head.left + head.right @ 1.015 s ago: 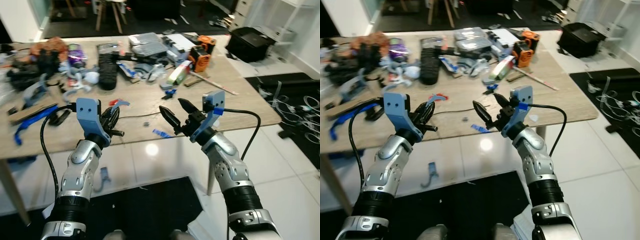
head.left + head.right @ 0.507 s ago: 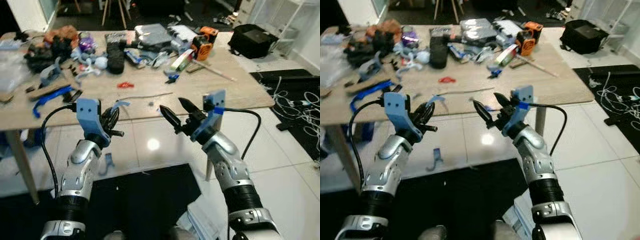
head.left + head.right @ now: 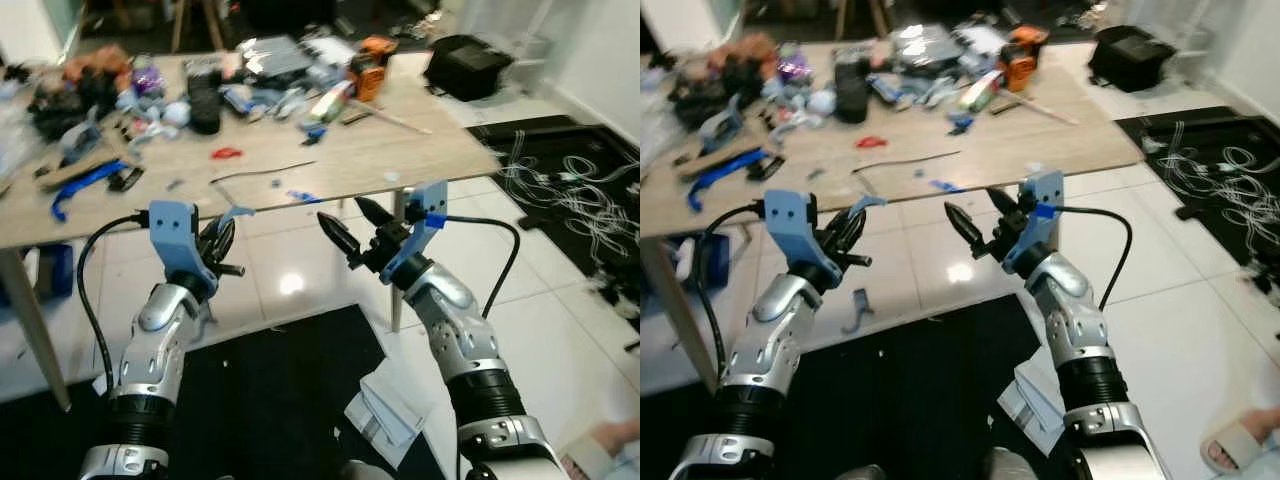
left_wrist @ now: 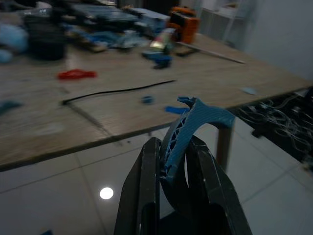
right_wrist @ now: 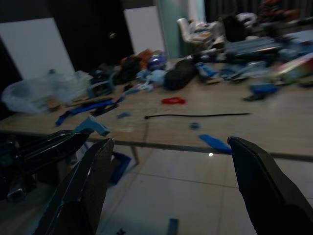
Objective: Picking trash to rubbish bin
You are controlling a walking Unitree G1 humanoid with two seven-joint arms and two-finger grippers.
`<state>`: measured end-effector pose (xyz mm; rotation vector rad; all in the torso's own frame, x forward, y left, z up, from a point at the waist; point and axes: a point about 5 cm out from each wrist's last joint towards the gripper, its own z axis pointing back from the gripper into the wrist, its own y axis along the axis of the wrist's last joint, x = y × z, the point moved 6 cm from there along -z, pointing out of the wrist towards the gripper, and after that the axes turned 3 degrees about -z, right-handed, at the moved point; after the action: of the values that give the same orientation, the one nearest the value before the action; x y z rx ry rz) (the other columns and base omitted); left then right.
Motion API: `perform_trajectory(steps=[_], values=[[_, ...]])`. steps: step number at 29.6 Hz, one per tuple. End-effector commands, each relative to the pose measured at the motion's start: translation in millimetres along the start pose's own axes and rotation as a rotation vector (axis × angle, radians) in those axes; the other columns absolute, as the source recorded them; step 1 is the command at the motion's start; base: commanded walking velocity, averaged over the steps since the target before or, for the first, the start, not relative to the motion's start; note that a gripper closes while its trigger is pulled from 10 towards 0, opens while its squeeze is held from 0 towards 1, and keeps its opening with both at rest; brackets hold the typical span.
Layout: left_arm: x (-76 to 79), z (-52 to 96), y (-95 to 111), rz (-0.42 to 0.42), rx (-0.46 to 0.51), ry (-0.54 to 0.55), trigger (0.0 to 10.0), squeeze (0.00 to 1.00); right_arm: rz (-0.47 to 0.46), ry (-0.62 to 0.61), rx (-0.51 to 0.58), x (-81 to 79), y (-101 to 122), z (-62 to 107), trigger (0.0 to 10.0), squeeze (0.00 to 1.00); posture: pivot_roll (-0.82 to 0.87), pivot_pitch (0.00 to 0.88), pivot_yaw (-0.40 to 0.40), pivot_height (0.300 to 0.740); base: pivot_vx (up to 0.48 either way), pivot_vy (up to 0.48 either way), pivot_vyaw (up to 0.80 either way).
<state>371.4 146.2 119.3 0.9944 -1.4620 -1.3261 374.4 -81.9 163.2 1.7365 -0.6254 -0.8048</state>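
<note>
Pickup part looked done, drop-off not. Left gripper (image 3: 222, 240) was clamped on a blue scrap (image 4: 191, 128), a curved ribbed strip of plastic, pinched at its lower half between the two black fingers (image 4: 142, 196). Was held out in the air, off the near edge of the table (image 3: 400, 150), over the white floor tiles.

No bin to be made out anywhere, so couldn't say how close the drop was. By my guess roughly halfway: scrap in hand, bin not yet found, release not yet done.

Orientation of the scrap: long axis ran along the fingers, then curled over past the tips, free end hooking up and forward toward the table edge. Wrist view showed the curve best, with the ribbed face side-on and the tip flaring out beyond the fingertips.

Right gripper (image 3: 349, 228) was held up beside it, fingers spread wide, nothing between them.

Plenty left if the whole job counts:
- a blue bit (image 3: 300, 197) right at the near edge of the table
- a red piece (image 3: 226, 153) further in
- a black cord (image 3: 262, 172) lying across the middle
- a blue clip (image 3: 856, 306) on the floor under the table
- white paper (image 3: 388, 412) on the floor by the right arm

Far edge of the table was heaped with tools and junk, too blurred to sort trash from keepers.
</note>
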Motion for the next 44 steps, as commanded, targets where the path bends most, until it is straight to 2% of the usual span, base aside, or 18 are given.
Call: perform_trajectory(steps=[1, 44], values=[[2.6, -0.7, -2.7, -0.009, -0.017, -0.015, 10.0, 0.00, -0.008, -0.011, -0.021, 3.7, -4.4, 1.9, 10.0, 0.00, 0.03, 0.000, -0.003, 0.740, 0.000, 0.000, -0.80], [7.6, -1.5, -7.8, 0.005, -0.036, -0.054, 10.0, 0.00, -0.020, -0.001, -0.038, 3.2, -8.5, 1.9, 10.0, 0.00, 0.03, 0.000, -0.007, 0.740, 0.000, 0.000, -0.80]])
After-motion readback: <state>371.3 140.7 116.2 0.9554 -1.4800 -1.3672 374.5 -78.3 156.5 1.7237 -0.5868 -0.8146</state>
